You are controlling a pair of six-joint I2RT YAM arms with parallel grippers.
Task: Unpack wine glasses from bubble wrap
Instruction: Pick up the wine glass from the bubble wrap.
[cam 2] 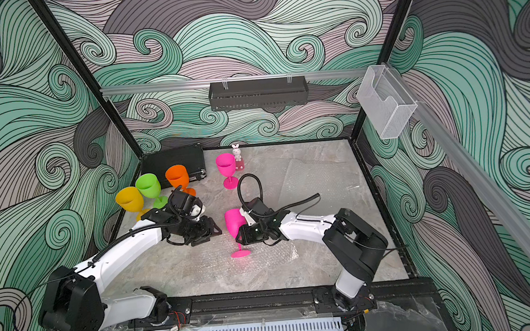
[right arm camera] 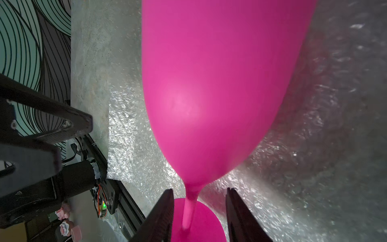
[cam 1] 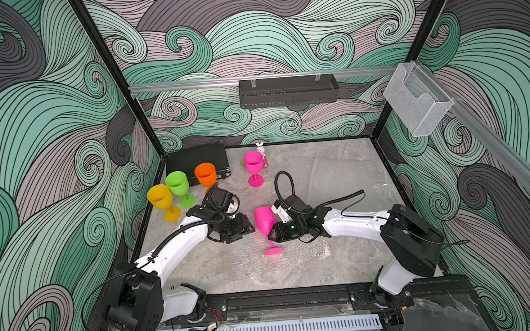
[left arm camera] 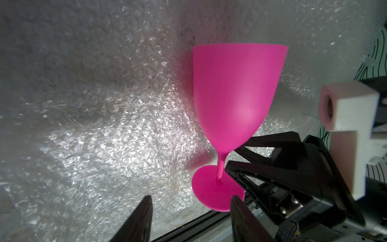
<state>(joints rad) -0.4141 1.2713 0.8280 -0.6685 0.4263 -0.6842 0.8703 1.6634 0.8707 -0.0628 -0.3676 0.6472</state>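
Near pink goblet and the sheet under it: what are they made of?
The near pink goblet looks like opaque moulded plastic with a satin finish: soft diffuse highlight, no see-through. The sheet is bubble wrap, probably thin clear plastic film: dimpled cells, sharp glints, stone-look tabletop faintly visible through it.

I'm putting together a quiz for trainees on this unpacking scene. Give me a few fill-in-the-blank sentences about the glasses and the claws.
1. The right claw has a finger on each side of the near pink glass's ____.
2. The green glass stands between the yellow glass and the ____ one.
3. The far glass beside the rabbit figurine is coloured ____.
4. The left claw holds ____.
Missing words: stem, orange, pink, nothing.
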